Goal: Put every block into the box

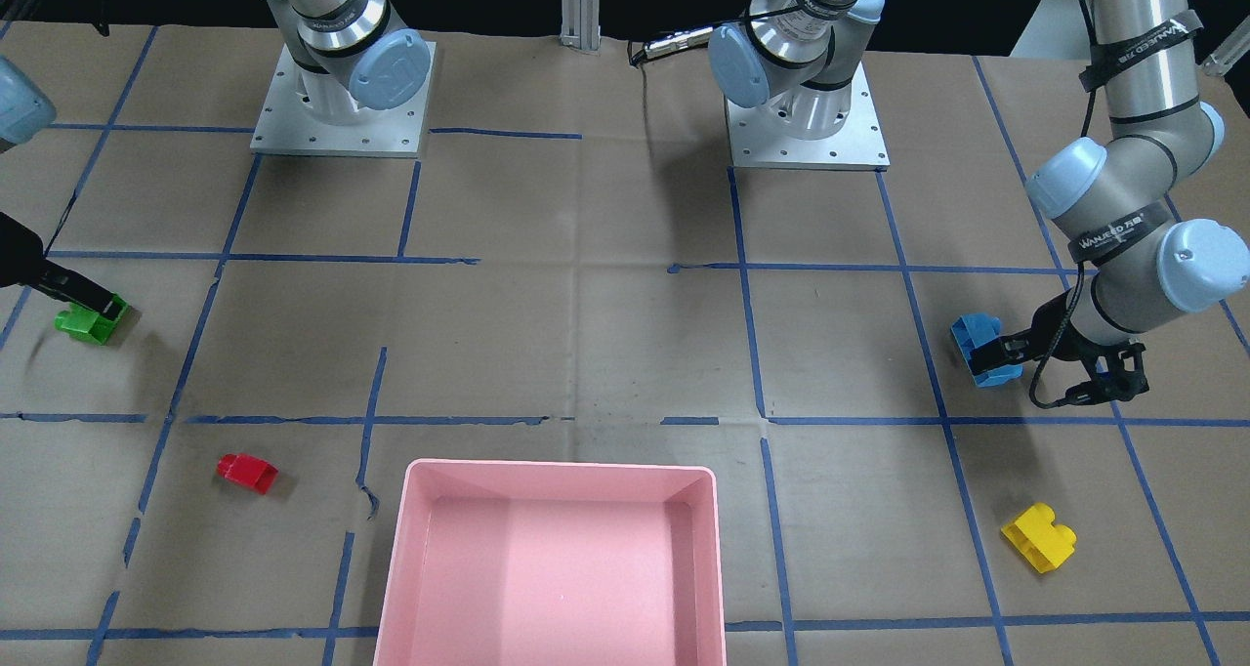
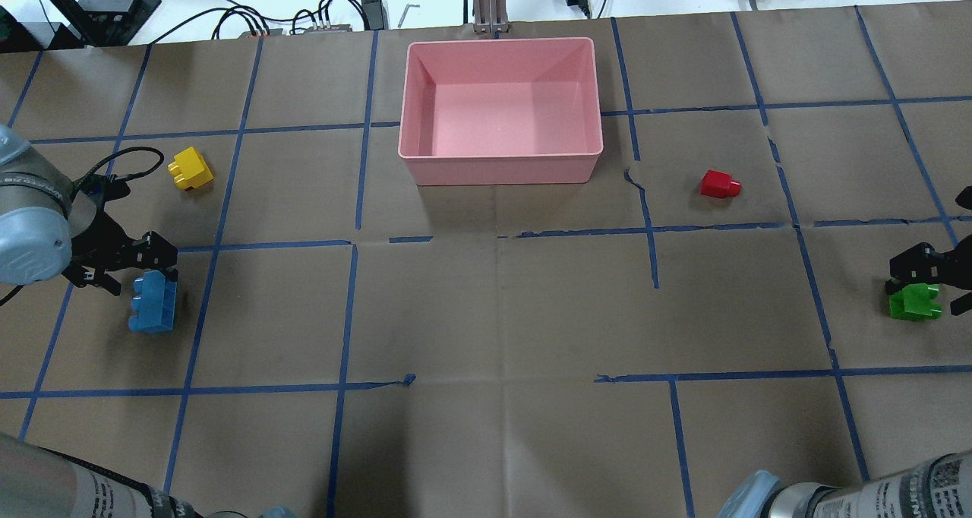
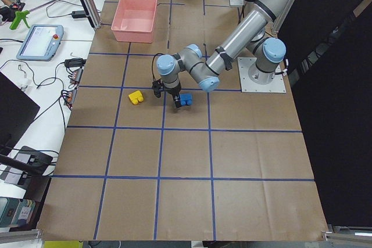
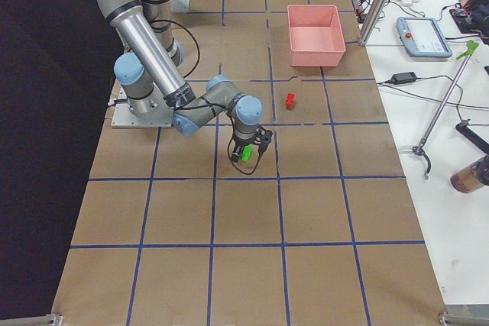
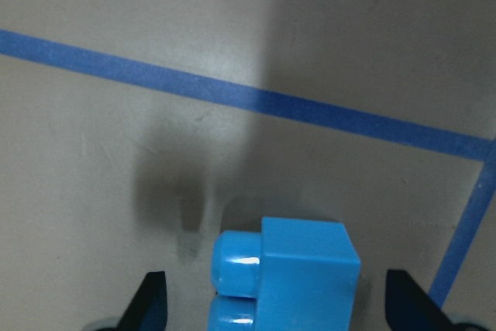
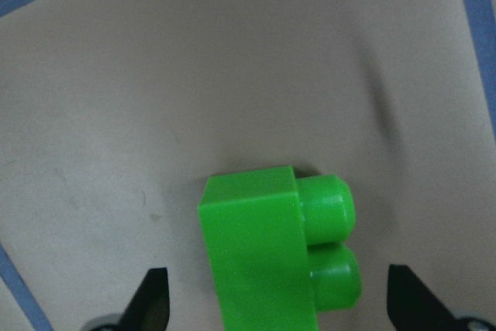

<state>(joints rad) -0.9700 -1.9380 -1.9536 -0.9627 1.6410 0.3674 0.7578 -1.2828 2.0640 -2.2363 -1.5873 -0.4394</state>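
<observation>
The blue block [image 2: 154, 302] lies on the table at the left. My left gripper [image 2: 152, 271] is low over its far end. In the left wrist view the block [image 5: 291, 269] sits between the spread fingertips [image 5: 152, 300] with gaps on both sides. The green block [image 2: 915, 302] lies at the far right. My right gripper [image 2: 919, 271] is open around it, and the right wrist view shows the block [image 6: 271, 261] untouched between the fingers. The yellow block [image 2: 190, 168] and the red block [image 2: 719, 184] lie loose on the table. The pink box [image 2: 501, 170] stands empty at the far middle.
Both arm bases [image 1: 340, 100] stand on metal plates at the robot's side. Blue tape lines grid the brown paper table cover. Cables and tools [image 2: 319, 24] lie beyond the far edge behind the box.
</observation>
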